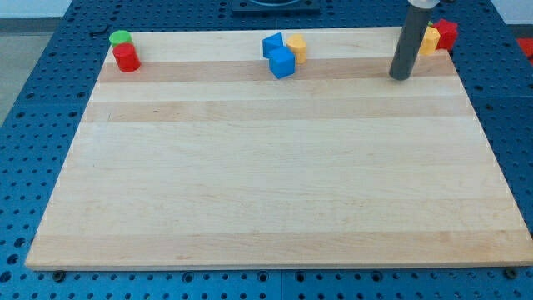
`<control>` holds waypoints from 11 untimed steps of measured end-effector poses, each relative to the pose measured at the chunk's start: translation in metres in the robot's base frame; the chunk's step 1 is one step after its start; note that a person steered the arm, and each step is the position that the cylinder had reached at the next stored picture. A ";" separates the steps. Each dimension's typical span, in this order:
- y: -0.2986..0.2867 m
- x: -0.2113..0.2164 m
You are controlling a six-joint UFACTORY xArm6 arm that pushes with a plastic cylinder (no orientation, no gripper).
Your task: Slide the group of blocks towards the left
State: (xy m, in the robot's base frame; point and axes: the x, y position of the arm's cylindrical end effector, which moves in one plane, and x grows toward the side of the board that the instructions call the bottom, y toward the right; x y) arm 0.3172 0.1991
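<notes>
The wooden board [275, 167] carries 3 clusters along the view's top edge. At the view's top left, a green block [121, 37] of rounded outline sits touching a red cylinder-like block [127, 58] just below it. Near the top centre, 2 blue blocks, one of angular outline [272, 44] and one cube [282, 63], touch each other, with a yellow block [297, 48] against their right side; its exact shape cannot be made out. At the view's top right, a yellow block [430, 39] and a red block [447, 34] sit together at the board's corner, partly hidden behind the rod. My tip [401, 77] rests on the board just left of and slightly below that right-hand pair, well apart from the centre cluster. The end effector is a plain rod with nothing to open or close; it holds no object and appears to touch no block at its lower end. Which cluster the task means by "the group" cannot be fixed from the picture. If it is the centre cluster of 3 blocks, the tip stands on its right side, the correct side for a leftward push, but contact is not yet made. Judged from the layout, the slide is not visibly under way; the approach and the whole push remain.
</notes>
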 end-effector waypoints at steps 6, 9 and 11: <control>0.147 -0.090; 0.105 -0.104; 0.071 -0.105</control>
State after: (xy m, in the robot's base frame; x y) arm 0.2124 0.2704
